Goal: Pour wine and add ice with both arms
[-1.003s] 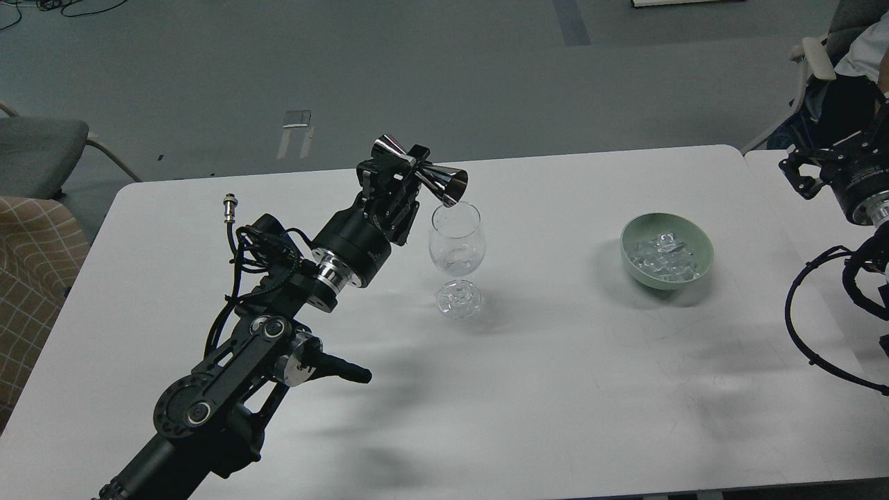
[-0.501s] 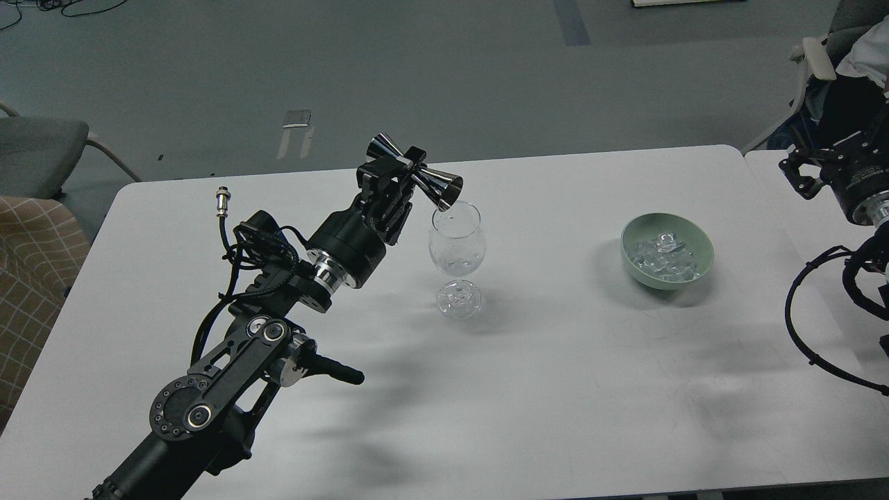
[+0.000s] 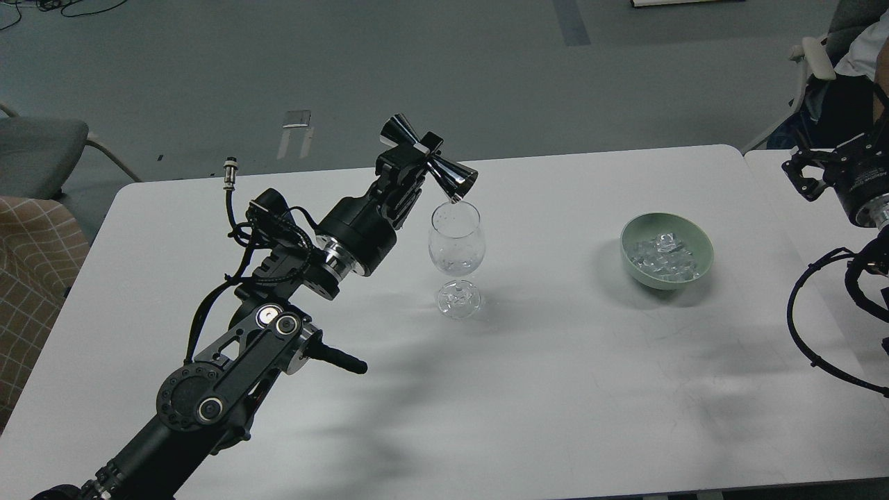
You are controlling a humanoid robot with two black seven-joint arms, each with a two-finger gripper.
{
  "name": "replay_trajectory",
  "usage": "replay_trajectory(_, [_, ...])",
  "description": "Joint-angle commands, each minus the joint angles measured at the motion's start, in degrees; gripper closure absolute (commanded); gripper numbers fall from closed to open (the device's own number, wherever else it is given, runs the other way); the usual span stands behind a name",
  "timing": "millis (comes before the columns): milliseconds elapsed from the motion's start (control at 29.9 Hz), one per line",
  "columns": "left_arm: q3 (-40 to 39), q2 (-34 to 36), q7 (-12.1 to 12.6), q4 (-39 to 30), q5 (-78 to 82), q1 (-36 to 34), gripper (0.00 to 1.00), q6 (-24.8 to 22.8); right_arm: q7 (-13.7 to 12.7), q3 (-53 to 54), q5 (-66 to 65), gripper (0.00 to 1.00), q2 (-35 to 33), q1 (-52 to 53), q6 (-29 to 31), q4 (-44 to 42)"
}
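My left gripper (image 3: pixel 415 154) is shut on a steel double-cone jigger (image 3: pixel 429 157), tipped mouth-down over the rim of a clear wine glass (image 3: pixel 456 239). A thin clear stream falls from the jigger into the glass, which stands upright on the white table (image 3: pixel 486 389). To the right sits a pale green bowl (image 3: pixel 694 269) holding the ice (image 3: pixel 661 258), a heap of small clear chunks. My right gripper (image 3: pixel 809 175) hovers at the far right edge, above the table's corner, away from the bowl; its dark fingers are spread wide open.
A second white table (image 3: pixel 792 208) butts against the right side. A grey chair (image 3: pixel 35 149) and a checked cushion (image 3: pixel 31 278) stand off the left edge. A person sits at the top right corner (image 3: pixel 861 48). My right arm's black cable (image 3: pixel 806 340) loops over the table.
My left gripper rose and tipped the jigger more steeply, its mouth now pointing down over the glass rim. The right arm shifted only slightly.
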Motion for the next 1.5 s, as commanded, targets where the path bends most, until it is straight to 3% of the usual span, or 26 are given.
replay_trajectory(0, [0.0,0.01,-0.17,0.09,1.39,0.04,0.99,0.09,0.0,0.04,0.0,0.0,-0.04,-0.01,0.0,0.01])
replay_trajectory(501, [0.0,2.65,-0.17,-0.09,7.63,-0.05,0.99,0.27,0.0,-0.04,0.0,0.0,-0.31,-0.36,0.0,0.54])
replay_trajectory(1471, [-1.14,2.21,-0.35,-1.06,2.73,0.65,1.0,0.96,0.09,0.13,0.0,0.0,-1.18,-0.27,0.0,0.63])
